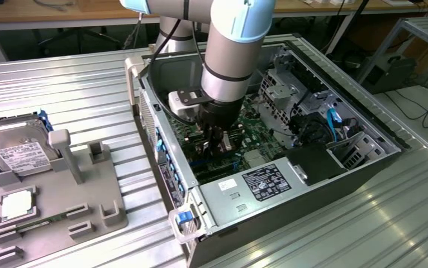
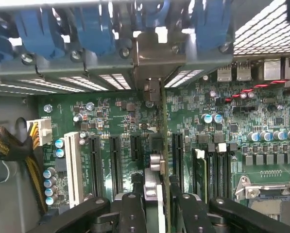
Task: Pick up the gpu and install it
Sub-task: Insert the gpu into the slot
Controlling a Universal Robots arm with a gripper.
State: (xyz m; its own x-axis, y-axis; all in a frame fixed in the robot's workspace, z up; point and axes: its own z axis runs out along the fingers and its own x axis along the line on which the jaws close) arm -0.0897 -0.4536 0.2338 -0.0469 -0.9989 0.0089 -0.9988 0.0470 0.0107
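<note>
The gripper [image 2: 157, 204] is closed on the gpu [image 2: 160, 145], its two black fingers [image 2: 132, 213] pinching the card's upper edge from either side, so the card hangs edge-on between them as a narrow dark slab running away toward the case's rear wall. In the exterior view the gripper [image 1: 215, 146] is reached down inside the open computer case [image 1: 393, 142], just above the motherboard [image 1: 258, 134].

The card stands upright over the motherboard [image 2: 110, 116], in line with the row of black expansion slots [image 2: 115, 165], its silvery end bracket [image 2: 157, 51] up against the rear slot openings under the blue retention clips [image 2: 93, 26]. Whether its edge connector is already seated in a slot I cannot tell.

The card looks light, stiff and thin, and likely fragile where components stand on its faces. A pinch across the top edge near the middle, as here, seems the sound hold: it keeps the board vertical and lets force go straight down. A tilted grip would probably bind the connector.

Outside the case, on the exterior view's left, a grey fixture tray [image 1: 57, 206] holds a hard drive [image 1: 13, 151] and a small square chip [image 1: 17, 204].
</note>
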